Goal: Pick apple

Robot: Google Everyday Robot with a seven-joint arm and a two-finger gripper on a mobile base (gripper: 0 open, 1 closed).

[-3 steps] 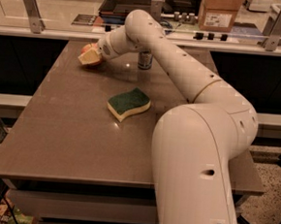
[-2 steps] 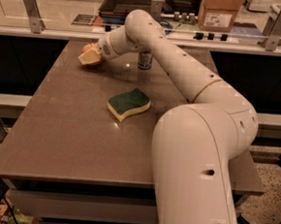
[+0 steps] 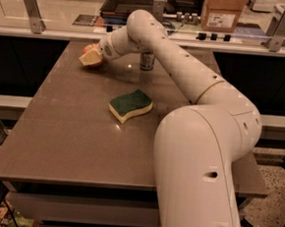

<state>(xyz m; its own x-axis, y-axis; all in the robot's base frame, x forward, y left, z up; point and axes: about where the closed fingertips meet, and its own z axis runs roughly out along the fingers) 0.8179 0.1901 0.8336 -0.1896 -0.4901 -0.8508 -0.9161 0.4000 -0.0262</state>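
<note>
**Gripper at the apple, far-left corner of the table**

I have the gripper (image 3: 91, 57) down at the far-left part of the table (image 3: 56, 138), right against the apple (image 3: 87, 48). Only a sliver of red shows past the gripper's pale tip. I cannot tell whether the jaws are clenched on the fruit or released around it.

The apple sits near the table's left edge and not far from its back edge, so room on those two sides is tight. Past the back edge runs a low barrier with a metal bracket (image 3: 32, 10).

A can (image 3: 146, 61) stands upright to the right of the wrist, near the arm (image 3: 185, 74) and partly hidden by it. The green-and-yellow sponge (image 3: 130, 104) lies flat mid-table, well apart from the gripper.

Between sponge and gripper the brown surface is bare, and so is the near-left stretch toward the front edge. The arm's big shoulder covers part of the table's right front.
</note>
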